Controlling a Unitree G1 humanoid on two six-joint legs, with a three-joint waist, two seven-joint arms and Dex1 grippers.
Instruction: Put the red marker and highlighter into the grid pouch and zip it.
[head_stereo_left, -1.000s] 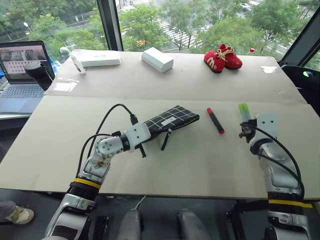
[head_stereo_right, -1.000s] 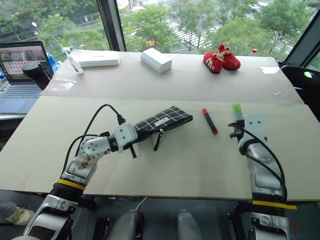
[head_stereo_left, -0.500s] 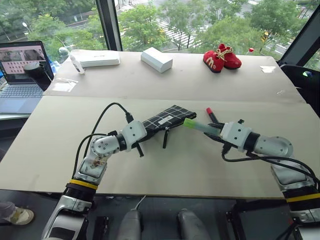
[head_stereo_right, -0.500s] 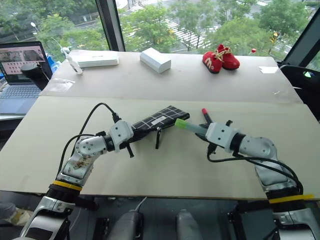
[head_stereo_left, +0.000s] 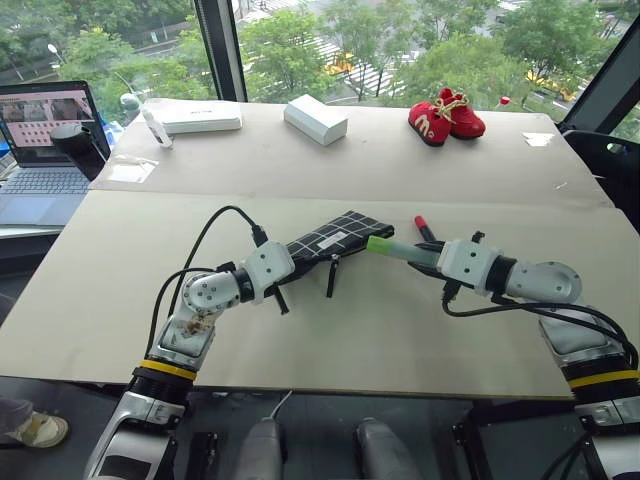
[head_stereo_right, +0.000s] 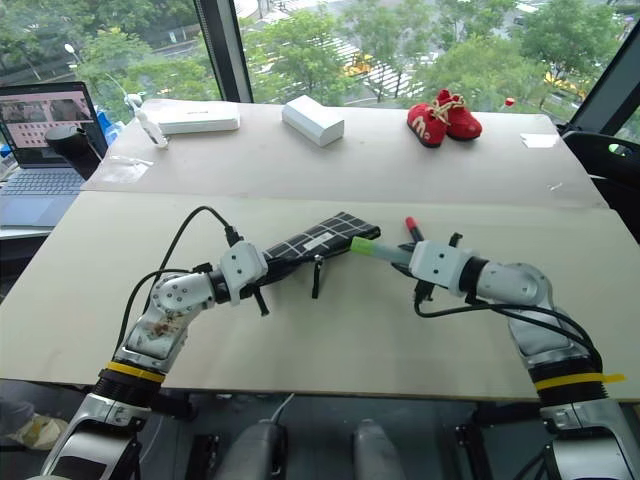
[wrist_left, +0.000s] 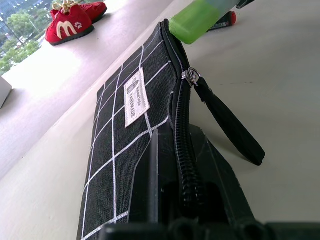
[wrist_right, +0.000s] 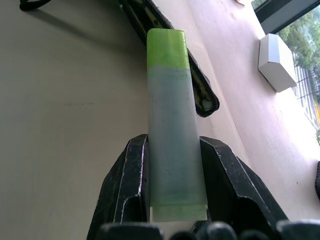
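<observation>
The pouch (head_stereo_left: 325, 240) is clamped by the left hand (head_stereo_left: 281, 268); the highlighter (head_stereo_left: 392, 249) is gripped by the right hand (head_stereo_left: 436, 262), cap at the pouch's end.

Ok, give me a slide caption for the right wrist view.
Right gripper holds the lime-capped translucent highlighter, cap aimed at the black grid fabric pouch's open zipper.

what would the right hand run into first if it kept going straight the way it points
Probably the grid pouch. The right hand holds the highlighter cap-first toward the pouch's open end, so the green cap would likely meet it first. The exact gap is unclear.
</observation>
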